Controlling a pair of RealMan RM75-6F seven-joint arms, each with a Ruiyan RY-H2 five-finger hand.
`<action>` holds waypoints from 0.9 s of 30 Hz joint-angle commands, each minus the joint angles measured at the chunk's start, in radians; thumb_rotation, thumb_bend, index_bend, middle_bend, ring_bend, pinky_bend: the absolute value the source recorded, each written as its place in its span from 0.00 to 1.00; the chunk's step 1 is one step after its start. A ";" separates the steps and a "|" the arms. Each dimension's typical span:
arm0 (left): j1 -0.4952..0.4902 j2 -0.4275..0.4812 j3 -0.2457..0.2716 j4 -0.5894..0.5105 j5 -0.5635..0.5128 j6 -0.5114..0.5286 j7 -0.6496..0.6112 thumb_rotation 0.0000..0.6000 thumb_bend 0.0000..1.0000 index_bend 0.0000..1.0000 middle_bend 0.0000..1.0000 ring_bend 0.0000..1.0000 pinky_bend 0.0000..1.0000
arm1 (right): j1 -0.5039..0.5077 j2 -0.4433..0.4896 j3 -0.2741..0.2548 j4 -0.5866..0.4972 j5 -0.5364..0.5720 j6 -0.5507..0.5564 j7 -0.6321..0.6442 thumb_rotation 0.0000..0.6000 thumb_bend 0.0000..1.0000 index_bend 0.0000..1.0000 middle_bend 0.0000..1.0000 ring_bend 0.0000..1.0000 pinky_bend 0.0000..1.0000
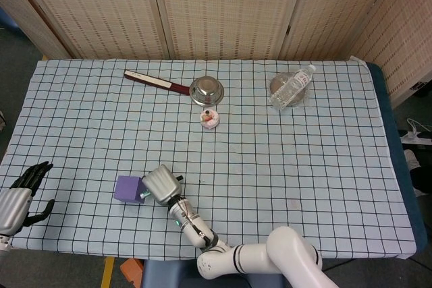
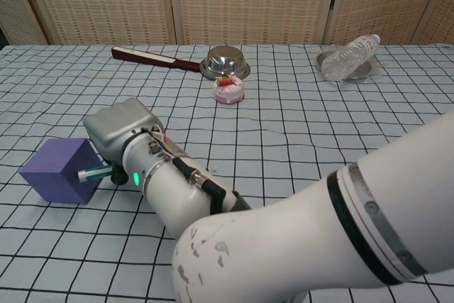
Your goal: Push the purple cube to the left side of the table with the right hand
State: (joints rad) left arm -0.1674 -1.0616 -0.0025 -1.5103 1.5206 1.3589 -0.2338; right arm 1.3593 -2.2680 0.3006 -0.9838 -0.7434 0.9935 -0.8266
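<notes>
The purple cube (image 1: 127, 188) (image 2: 57, 169) sits on the checked tablecloth at the front left. My right hand (image 1: 160, 184) (image 2: 118, 133) is right beside it on its right side, fingers curled under, with a green-striped stick touching the cube's right face. It holds the stick. My left hand (image 1: 20, 195) hangs off the table's front left corner, dark fingers spread and apart, holding nothing.
A small pink cupcake (image 1: 210, 119) (image 2: 228, 90) stands mid-table. Behind it are a metal bowl (image 1: 205, 90) (image 2: 225, 62) and a dark red flat tool (image 1: 154, 81) (image 2: 152, 58). A water bottle (image 1: 293, 85) (image 2: 352, 52) lies on a glass dish at the back right.
</notes>
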 commanded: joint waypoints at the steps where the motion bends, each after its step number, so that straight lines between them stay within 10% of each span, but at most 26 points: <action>1: 0.001 0.000 0.001 -0.001 0.002 0.002 0.001 1.00 0.45 0.00 0.00 0.00 0.18 | 0.004 -0.001 -0.050 0.014 0.030 0.046 0.002 1.00 0.41 0.92 0.82 0.66 0.59; 8: 0.006 0.000 0.005 -0.007 0.010 0.014 0.016 1.00 0.45 0.00 0.00 0.00 0.18 | -0.163 0.098 -0.147 -0.123 -0.031 0.194 -0.045 1.00 0.41 0.89 0.82 0.66 0.59; 16: 0.012 -0.005 0.007 -0.017 0.016 0.027 0.049 1.00 0.45 0.00 0.00 0.00 0.18 | -0.418 0.424 -0.331 -0.498 -0.098 0.377 -0.062 1.00 0.41 0.80 0.82 0.65 0.58; 27: 0.005 -0.021 0.003 -0.026 -0.004 0.007 0.103 1.00 0.45 0.00 0.00 0.00 0.18 | -0.631 0.628 -0.489 -0.601 -0.198 0.373 0.086 1.00 0.40 0.32 0.41 0.37 0.46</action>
State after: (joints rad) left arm -0.1620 -1.0817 0.0005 -1.5358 1.5171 1.3668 -0.1316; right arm 0.7524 -1.6540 -0.1738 -1.5871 -0.9221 1.3807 -0.7650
